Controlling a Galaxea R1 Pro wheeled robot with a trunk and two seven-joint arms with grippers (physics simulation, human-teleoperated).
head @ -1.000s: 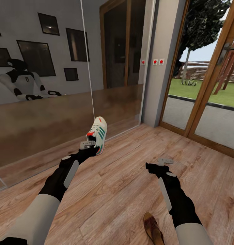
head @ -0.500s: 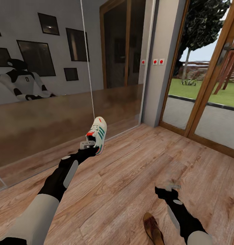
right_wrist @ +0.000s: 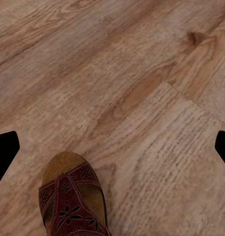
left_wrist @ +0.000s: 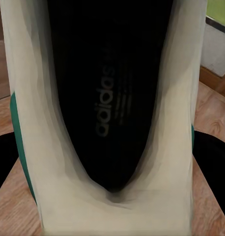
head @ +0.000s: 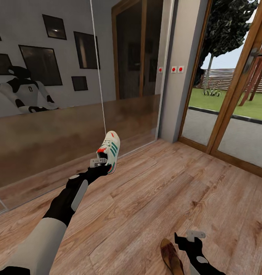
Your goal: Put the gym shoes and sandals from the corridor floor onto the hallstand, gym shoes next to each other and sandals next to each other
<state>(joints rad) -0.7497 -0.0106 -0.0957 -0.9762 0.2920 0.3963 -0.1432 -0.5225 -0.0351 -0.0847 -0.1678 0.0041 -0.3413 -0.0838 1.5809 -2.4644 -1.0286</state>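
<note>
The floor ran up to mirrored doors, no rack in view. The left gripper pinched a sneaker at its heel collar, held aloft: light, with a soft rim best gripped there. The right gripper, spread wide, hung just beside a sandal lying flat on the floor; its pliant straps looked graspable.

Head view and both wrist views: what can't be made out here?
- Sandal: the head view's bottom edge cuts off its heel; the right wrist view shows only its toe half.
- Gym shoe in the left end effector: the left wrist view shows little but its dark inside and the pale rim around it.
- Second gym shoe, second sandal, hallstand: outside every view.
- Right end effector: small in the head view.
</note>
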